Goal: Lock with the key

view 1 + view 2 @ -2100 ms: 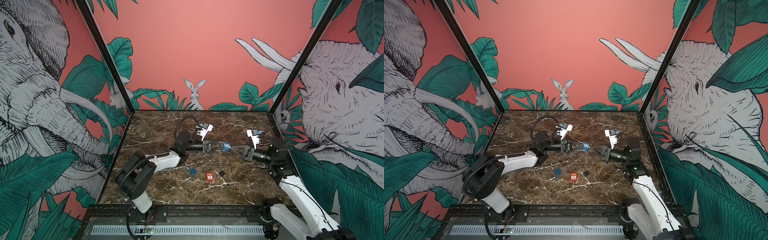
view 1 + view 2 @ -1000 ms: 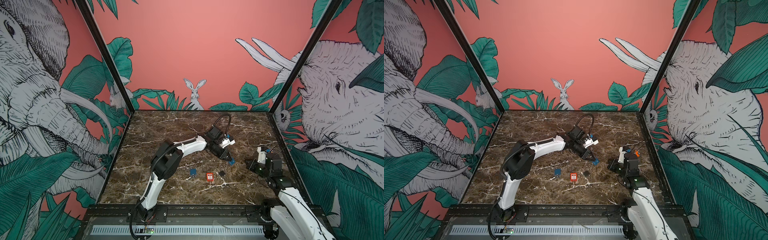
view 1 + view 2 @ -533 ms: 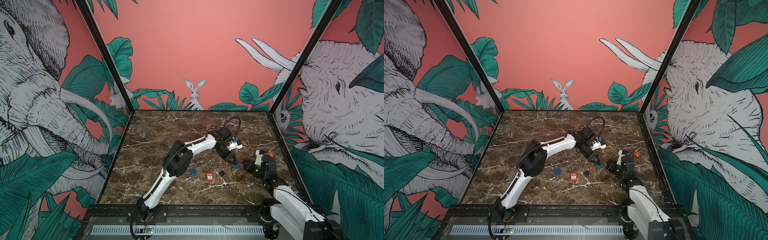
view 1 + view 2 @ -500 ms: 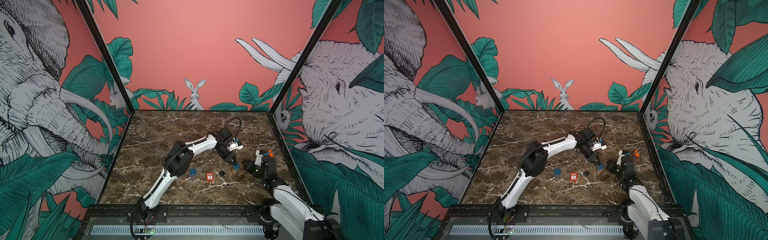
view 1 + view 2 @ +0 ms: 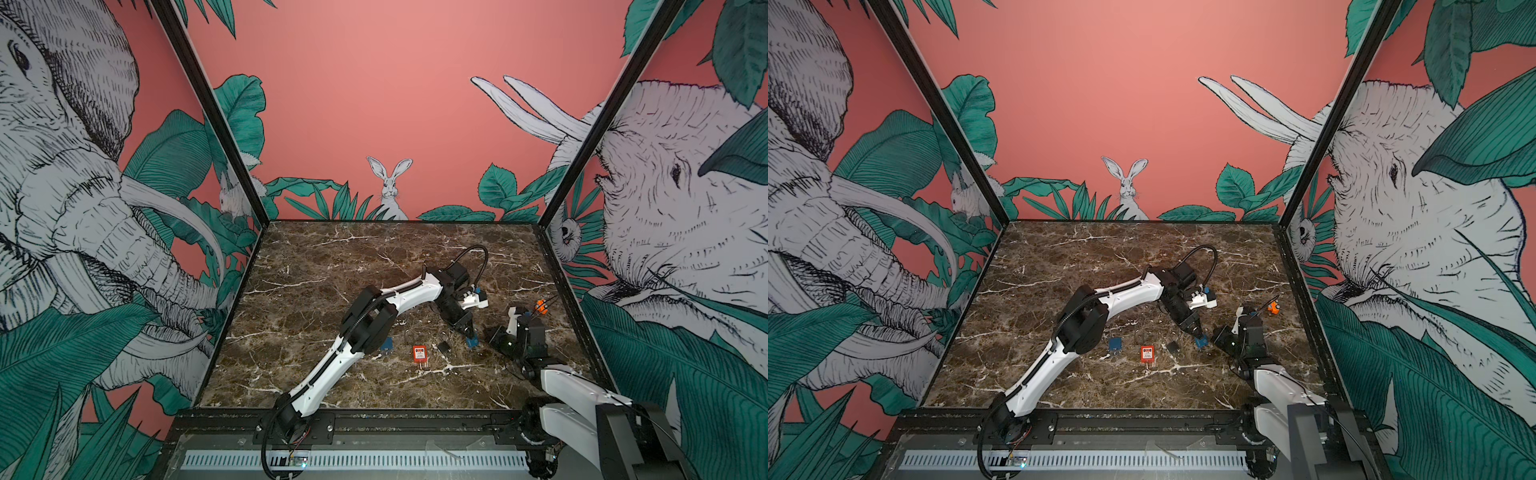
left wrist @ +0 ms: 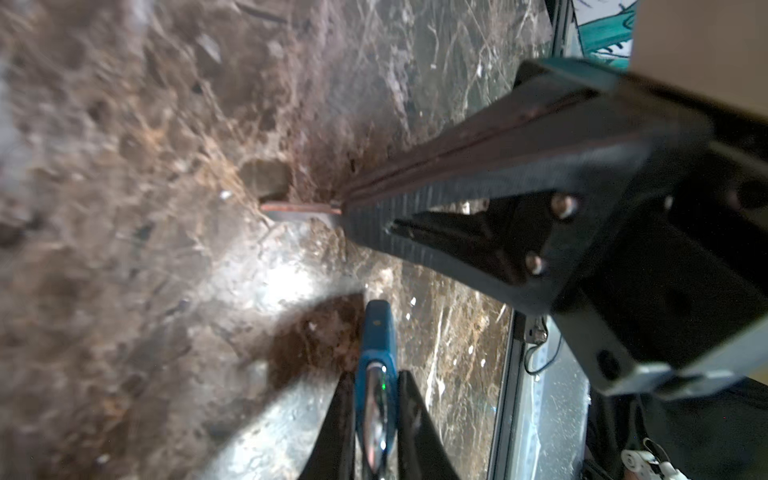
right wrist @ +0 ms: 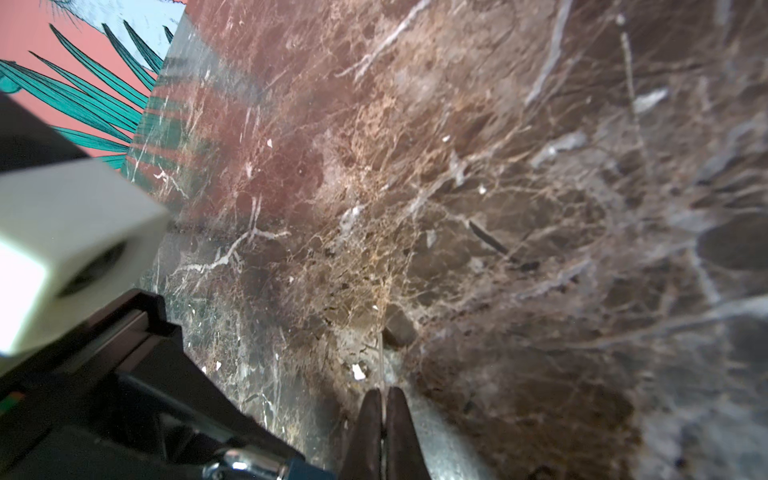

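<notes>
Desk [image 5: 332, 257] [image 5: 1079, 257] of brown marble filled the lower middle of both top views. Right of centre there, the left gripper [image 5: 468, 332] was closed narrowly on a blue padlock [image 6: 376, 328], shackle between its fingers [image 6: 332, 424]. The right gripper [image 6: 353, 208], facing it close by, pinched a thin key [image 6: 299, 212], the blade clear of the lock. A red padlock [image 5: 420, 354] lay on the desk to their left.

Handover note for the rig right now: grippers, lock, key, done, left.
Left gripper: shut on the blue padlock, low over the marble table.
Right gripper: shut on the key, blade bare, beside the padlock, not in it.
Done: both things in hand.
Left: set the key and the padlock down and let go.
A red padlock lies loose mid-table.
</notes>
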`<action>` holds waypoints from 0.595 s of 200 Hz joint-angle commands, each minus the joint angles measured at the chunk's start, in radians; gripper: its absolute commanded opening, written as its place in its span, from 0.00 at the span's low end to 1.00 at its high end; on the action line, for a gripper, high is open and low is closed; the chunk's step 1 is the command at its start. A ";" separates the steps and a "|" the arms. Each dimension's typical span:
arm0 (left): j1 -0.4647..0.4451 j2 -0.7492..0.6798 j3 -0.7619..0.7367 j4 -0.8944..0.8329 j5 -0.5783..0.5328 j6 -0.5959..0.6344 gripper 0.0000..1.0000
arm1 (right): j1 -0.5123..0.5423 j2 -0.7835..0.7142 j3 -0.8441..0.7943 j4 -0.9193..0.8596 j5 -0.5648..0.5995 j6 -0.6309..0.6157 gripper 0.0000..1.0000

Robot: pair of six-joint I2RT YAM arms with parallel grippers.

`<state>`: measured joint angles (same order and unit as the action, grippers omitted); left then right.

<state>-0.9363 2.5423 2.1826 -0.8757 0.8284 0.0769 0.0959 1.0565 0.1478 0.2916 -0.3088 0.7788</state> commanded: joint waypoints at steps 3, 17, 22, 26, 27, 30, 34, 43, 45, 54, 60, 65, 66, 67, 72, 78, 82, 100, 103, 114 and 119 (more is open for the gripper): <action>-0.001 0.018 0.054 -0.054 -0.036 0.036 0.07 | -0.003 0.016 -0.020 0.047 0.020 0.008 0.00; -0.001 0.032 0.074 -0.065 -0.049 0.037 0.13 | -0.003 0.021 -0.025 0.049 0.020 0.010 0.00; 0.000 0.037 0.082 -0.068 -0.057 0.036 0.14 | -0.003 0.022 -0.026 0.049 0.020 0.011 0.00; -0.001 0.040 0.088 -0.069 -0.064 0.035 0.15 | -0.002 0.023 -0.027 0.049 0.020 0.011 0.00; -0.001 0.041 0.089 -0.069 -0.066 0.035 0.15 | -0.003 0.023 -0.027 0.050 0.019 0.011 0.00; -0.001 0.043 0.093 -0.069 -0.069 0.034 0.16 | -0.002 0.023 -0.027 0.051 0.019 0.012 0.00; -0.001 0.046 0.099 -0.071 -0.072 0.035 0.17 | -0.002 0.025 -0.027 0.050 0.019 0.011 0.00; -0.001 0.053 0.112 -0.071 -0.079 0.031 0.19 | -0.003 0.025 -0.027 0.049 0.020 0.014 0.00; -0.001 0.055 0.115 -0.072 -0.080 0.031 0.19 | -0.002 0.025 -0.029 0.050 0.021 0.014 0.00; -0.001 0.064 0.132 -0.076 -0.085 0.031 0.23 | -0.003 0.026 -0.031 0.052 0.023 0.015 0.00; -0.001 0.070 0.146 -0.081 -0.090 0.031 0.26 | -0.002 0.027 -0.031 0.053 0.024 0.016 0.00; -0.001 0.078 0.158 -0.088 -0.091 0.033 0.28 | -0.001 0.028 -0.031 0.053 0.024 0.017 0.00; -0.001 0.078 0.161 -0.089 -0.092 0.033 0.29 | -0.002 0.027 -0.030 0.053 0.023 0.018 0.00; -0.001 0.080 0.164 -0.090 -0.093 0.034 0.29 | -0.002 0.028 -0.031 0.053 0.023 0.019 0.00; -0.001 0.086 0.175 -0.098 -0.098 0.035 0.30 | -0.002 0.028 -0.032 0.055 0.023 0.020 0.00; -0.001 0.089 0.187 -0.103 -0.104 0.038 0.34 | -0.001 0.027 -0.032 0.053 0.024 0.021 0.00; -0.001 0.091 0.190 -0.104 -0.105 0.040 0.35 | -0.003 0.027 -0.031 0.051 0.025 0.021 0.01; -0.001 0.092 0.204 -0.100 -0.126 0.041 0.41 | -0.001 0.028 -0.027 0.047 0.026 0.021 0.07; 0.000 0.090 0.206 -0.099 -0.128 0.040 0.42 | -0.001 0.028 -0.027 0.043 0.025 0.019 0.09; 0.000 0.090 0.218 -0.097 -0.137 0.037 0.50 | -0.002 0.028 -0.021 0.033 0.024 0.020 0.13; 0.001 0.088 0.224 -0.094 -0.143 0.036 0.51 | -0.001 0.027 -0.021 0.033 0.021 0.019 0.15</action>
<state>-0.9356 2.6350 2.3703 -0.9371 0.7341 0.0937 0.0959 1.0794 0.1314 0.3325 -0.3008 0.7940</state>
